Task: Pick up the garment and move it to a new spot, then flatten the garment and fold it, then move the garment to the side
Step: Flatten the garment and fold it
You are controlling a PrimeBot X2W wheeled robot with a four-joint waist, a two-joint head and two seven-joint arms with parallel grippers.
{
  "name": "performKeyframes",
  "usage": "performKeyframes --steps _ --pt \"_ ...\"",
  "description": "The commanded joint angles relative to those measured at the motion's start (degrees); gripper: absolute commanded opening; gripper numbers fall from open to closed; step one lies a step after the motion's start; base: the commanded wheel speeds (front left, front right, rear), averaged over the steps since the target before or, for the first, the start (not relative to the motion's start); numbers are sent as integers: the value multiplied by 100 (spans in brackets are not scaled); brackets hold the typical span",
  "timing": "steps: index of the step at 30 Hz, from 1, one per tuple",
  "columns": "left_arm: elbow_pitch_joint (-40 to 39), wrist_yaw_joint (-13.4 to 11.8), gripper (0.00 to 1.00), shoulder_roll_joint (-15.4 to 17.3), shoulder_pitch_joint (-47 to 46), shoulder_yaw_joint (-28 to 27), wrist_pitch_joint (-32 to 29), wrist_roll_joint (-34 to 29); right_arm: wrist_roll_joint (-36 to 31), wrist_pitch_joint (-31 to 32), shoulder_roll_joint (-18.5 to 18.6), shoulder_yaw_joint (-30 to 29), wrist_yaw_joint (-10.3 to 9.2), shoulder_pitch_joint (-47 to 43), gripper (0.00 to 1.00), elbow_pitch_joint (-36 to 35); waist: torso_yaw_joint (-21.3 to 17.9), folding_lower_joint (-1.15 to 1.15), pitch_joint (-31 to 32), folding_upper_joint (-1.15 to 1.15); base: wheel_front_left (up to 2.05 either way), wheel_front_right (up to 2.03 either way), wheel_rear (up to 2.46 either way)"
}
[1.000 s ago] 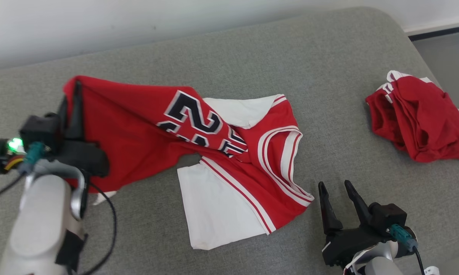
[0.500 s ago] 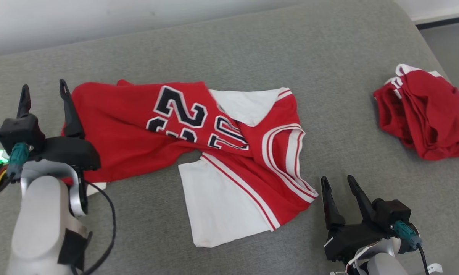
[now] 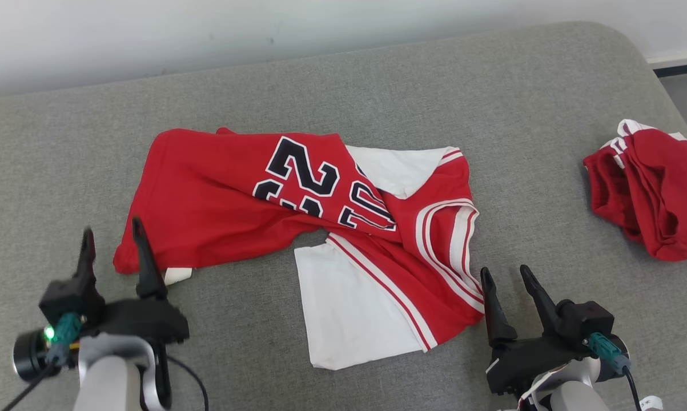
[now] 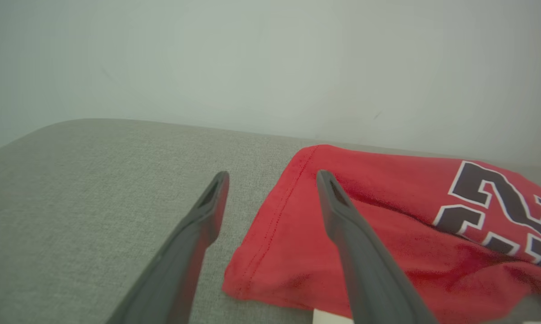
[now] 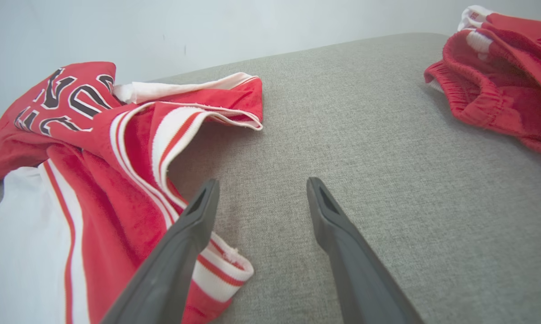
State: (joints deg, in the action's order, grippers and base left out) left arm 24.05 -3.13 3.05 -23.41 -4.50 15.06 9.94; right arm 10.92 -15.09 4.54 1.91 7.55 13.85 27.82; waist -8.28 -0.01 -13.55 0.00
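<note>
Left claw at seven o'clock and right claw at five are both hanging spread, empty. The red basketball jersey is looking light and floppy; I'm favouring pinching its hemmed corners.

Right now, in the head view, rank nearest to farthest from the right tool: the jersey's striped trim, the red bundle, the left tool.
1. Striped trim, just left of the right tool.
2. Red bundle, far right.
3. Left tool, far left.

Open grey cushion between sprawled jersey and crumpled red shorts at right
</note>
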Motion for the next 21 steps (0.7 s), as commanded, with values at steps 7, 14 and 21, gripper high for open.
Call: performKeyframes --steps 7,14,21 --pt "314 -225 100 -15 447 76 16 399 45 -5 79 49 -14 -60 100 -22 -61 1 -41 0 0 0 0" --pt "610 -459 100 -15 466 -4 16 495 70 -5 105 102 -15 -58 100 -40 -161 1 -73 0 0 0 0" --pt "1004 -629 100 -18 264 -260 16 567 71 -5 158 124 -15 13 100 -87 -304 1 -175 0 0 0 0"
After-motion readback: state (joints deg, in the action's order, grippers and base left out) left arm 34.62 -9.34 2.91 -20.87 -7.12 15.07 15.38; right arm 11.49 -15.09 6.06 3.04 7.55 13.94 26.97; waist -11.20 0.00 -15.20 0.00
